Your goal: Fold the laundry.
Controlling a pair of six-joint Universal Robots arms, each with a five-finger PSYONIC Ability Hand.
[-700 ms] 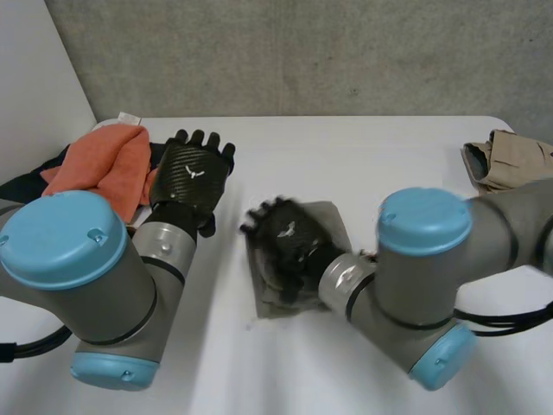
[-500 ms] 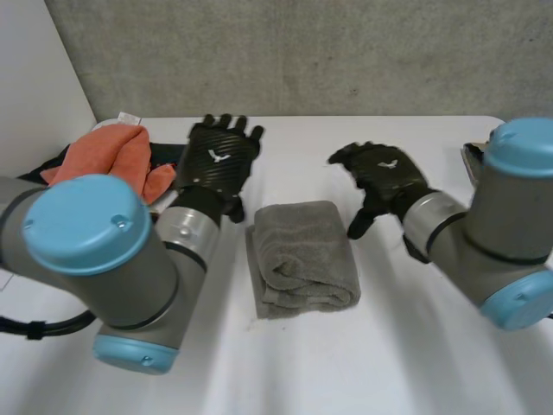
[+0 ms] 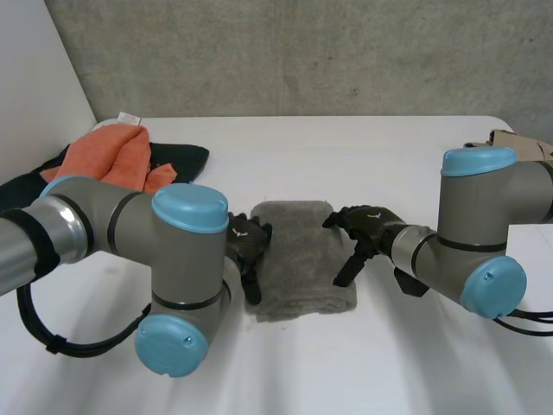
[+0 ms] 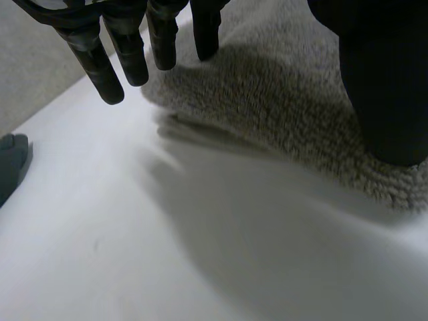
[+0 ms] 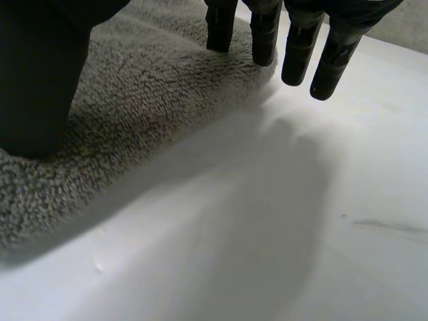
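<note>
At the desk's (image 3: 285, 363) far left corner an orange cloth (image 3: 108, 160) is heaped on a dark garment (image 3: 177, 160), apparently set aside as laundry waiting its turn. A small white tag (image 3: 130, 118) is seen at the heap's far side. Any print on it is too small to be read, and no other writing is found.

Toward the middle of the desk the left hand (image 3: 249, 246) is placed at the left edge of the grey towel (image 3: 298, 255), which lies folded into a thick pad. In the left wrist view its fingers (image 4: 110, 67) are held straight and spread just past the towel's edge, with the thumb (image 4: 384, 80) set down on the pile; nothing is clamped. The right hand (image 3: 363, 229) is mirrored at the towel's right edge, its fingers likewise straight and apart and its thumb resting on the terry. The towel is thus bracketed from both sides, probably so that it can be squared up or scooped up.

At the far right edge a beige garment (image 3: 510, 143) is parked, well apart.
</note>
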